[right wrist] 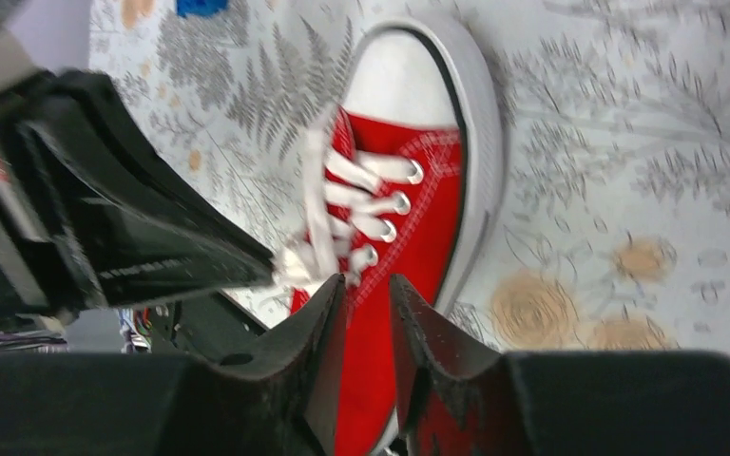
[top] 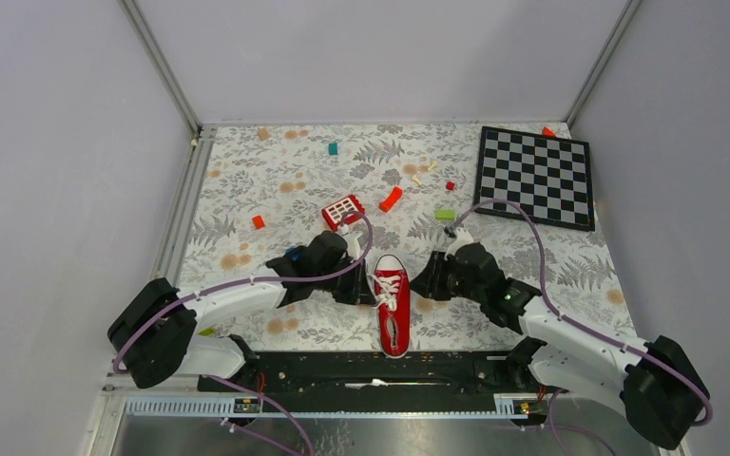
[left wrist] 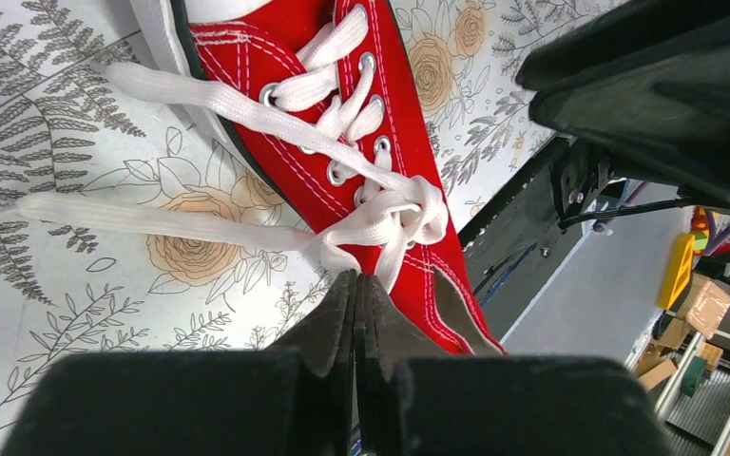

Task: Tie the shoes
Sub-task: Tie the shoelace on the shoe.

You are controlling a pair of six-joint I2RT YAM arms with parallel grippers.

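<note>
The red sneaker (top: 392, 309) lies between the two arms, white toe cap pointing away from the bases. Its white laces (left wrist: 342, 123) are crossed into a knot (left wrist: 390, 214) at the top eyelets, and two loose ends trail left on the cloth. My left gripper (left wrist: 356, 277) is shut, its tips right against the knot; I cannot tell whether any lace is pinched. From the shoe's right side, my right gripper (right wrist: 368, 285) is open, with only the red canvas (right wrist: 418, 237) seen through the gap. In the top view the left gripper (top: 366, 290) and the right gripper (top: 423, 283) flank the shoe.
A chessboard (top: 536, 176) lies at the back right. A red block with white squares (top: 343, 210), a curved red-orange piece (top: 392, 199), a green block (top: 445, 215) and small bits are scattered behind the shoe. The black rail (top: 342, 366) runs along the near edge.
</note>
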